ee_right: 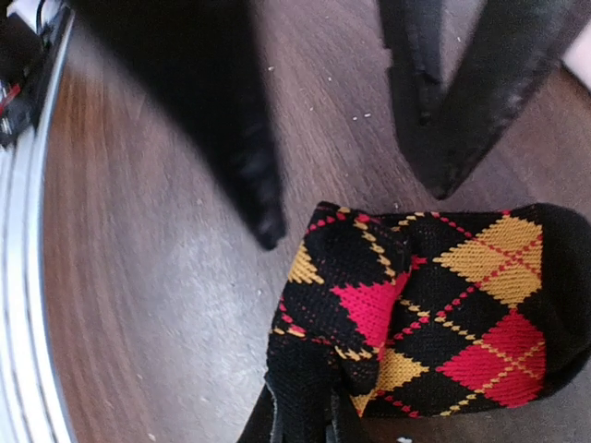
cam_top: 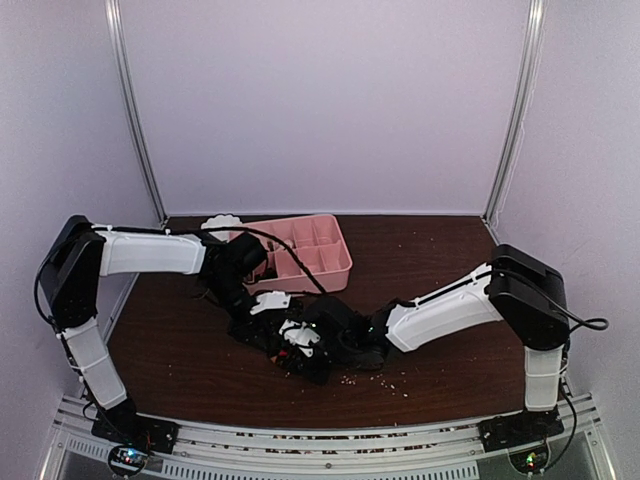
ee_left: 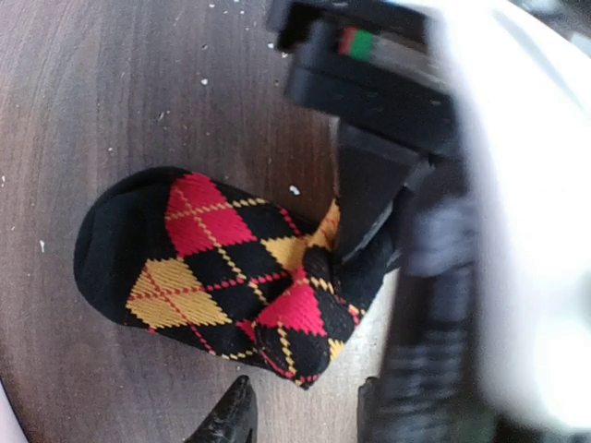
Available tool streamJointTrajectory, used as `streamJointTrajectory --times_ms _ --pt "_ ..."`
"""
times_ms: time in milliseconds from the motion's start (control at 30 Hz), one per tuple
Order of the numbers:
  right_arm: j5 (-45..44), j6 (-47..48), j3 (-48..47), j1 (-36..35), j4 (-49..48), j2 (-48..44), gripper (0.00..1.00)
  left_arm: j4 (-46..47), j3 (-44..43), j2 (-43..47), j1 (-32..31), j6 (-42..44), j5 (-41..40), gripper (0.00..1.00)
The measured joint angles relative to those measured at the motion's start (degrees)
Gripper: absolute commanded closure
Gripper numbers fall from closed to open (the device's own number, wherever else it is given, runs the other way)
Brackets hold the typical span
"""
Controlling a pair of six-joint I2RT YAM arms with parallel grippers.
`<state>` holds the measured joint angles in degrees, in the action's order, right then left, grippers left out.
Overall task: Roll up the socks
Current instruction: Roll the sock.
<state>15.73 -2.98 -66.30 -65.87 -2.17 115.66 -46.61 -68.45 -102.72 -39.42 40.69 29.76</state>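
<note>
A black sock [ee_left: 212,258] with red, orange and yellow argyle diamonds lies flat on the dark wooden table [cam_top: 450,260], one end folded over. My right gripper [ee_right: 305,420] is shut on the black cuff at the folded end of the sock [ee_right: 443,305]. My left gripper [ee_left: 300,415] hovers open just off the folded corner, nothing between its fingers [ee_right: 263,203]. In the top view both grippers meet at the table's near middle and hide the sock. No cream-white sock shows.
A pink compartment tray [cam_top: 335,262] stands behind the grippers, left of centre. A small white bowl [cam_top: 222,222] sits at its far left corner. Pale crumbs dot the tabletop. The table's metal front rail [ee_right: 23,305] runs close by.
</note>
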Motion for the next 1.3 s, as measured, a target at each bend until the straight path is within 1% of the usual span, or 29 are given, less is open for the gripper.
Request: streamJointTrajectory --times_ms 67,133,333,500,700,833,1033,1133,1300 --pt "2.58 -3.43 -0.35 0.74 -0.44 0.55 1.0 0.7 0.87 0.35 0.0 0.37 0.07 0.55" --pt "6.08 -6.1 -0.37 1.7 -1.42 1.16 1.0 2.6 2.27 1.33 0.07 0.5 -0.2 0.56" --pt "16.81 -16.7 0.68 5.77 -6.49 3.02 1.0 4.02 5.44 6.34 0.17 1.27 -0.76 0.56" --pt "22.12 -24.41 2.27 7.89 -11.45 4.13 1.0 5.42 7.15 8.26 -0.37 2.45 -1.2 0.56" --pt "27.32 -33.79 2.97 9.75 -17.18 6.4 1.0 6.45 8.2 8.28 -3.08 4.33 -3.21 0.57" --pt "30.47 -39.76 3.02 10.84 -21.18 8.26 1.0 7.82 8.2 8.07 -6.49 5.35 -6.19 0.58" --pt "32.26 -45.09 3.69 11.61 -24.24 9.14 1.0 10.93 8.24 6.14 -10.21 6.36 -10.78 0.71" --pt "32.3 -46.75 4.13 11.74 -25.16 9.18 1.0 11.54 8.2 4.11 -10.36 6.58 -12.57 0.79" --pt "32.15 -49.31 5.68 12.0 -28.24 9.2 1.0 11.98 6.64 2.23 -10.38 6.8 -14.53 0.86"
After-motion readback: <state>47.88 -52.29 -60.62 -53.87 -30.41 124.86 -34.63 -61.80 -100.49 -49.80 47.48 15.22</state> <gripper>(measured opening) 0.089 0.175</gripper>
